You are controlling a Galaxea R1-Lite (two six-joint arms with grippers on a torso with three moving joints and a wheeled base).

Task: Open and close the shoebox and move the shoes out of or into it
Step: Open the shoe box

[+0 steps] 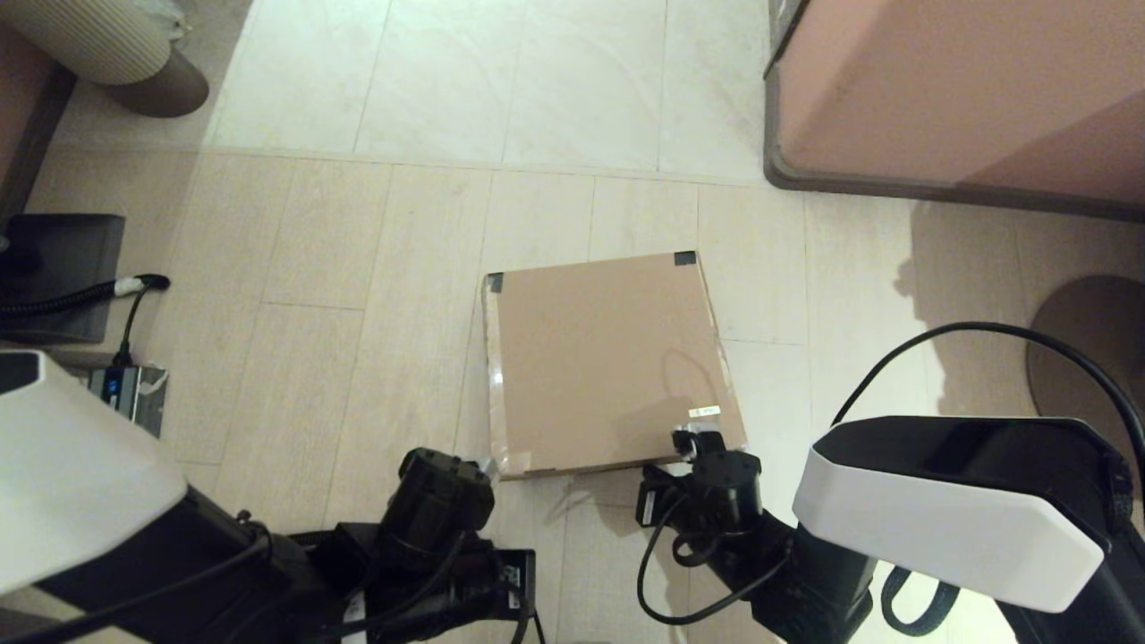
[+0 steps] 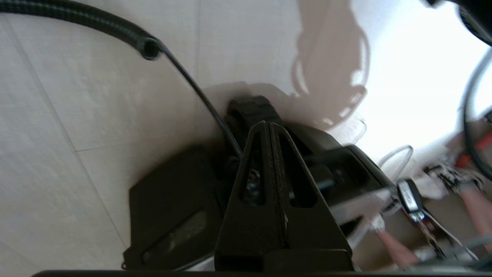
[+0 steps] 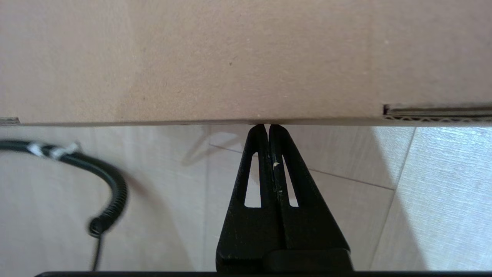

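The brown cardboard shoebox [image 1: 608, 358] lies on the floor with its lid down flat, dark tape on its two far corners and a small white label [image 1: 704, 411] near its near right corner. The shoes are hidden. My right gripper [image 1: 691, 442] is at the near edge, a little right of its middle; in the right wrist view it [image 3: 268, 127] is shut and empty, its tips touching the lower edge of the shoebox's cardboard wall [image 3: 230, 57]. My left arm [image 1: 438, 501] is raised by the near left corner. The left gripper [image 2: 268, 124] is shut on nothing and points at dark robot parts on the floor.
A large pinkish-brown furniture block [image 1: 948, 89] fills the far right. A black corrugated hose [image 1: 63, 300] and a dark device [image 1: 54, 268] lie at the left, a ribbed beige object [image 1: 98, 36] at the far left. A round dark base [image 1: 1087, 349] sits at the right.
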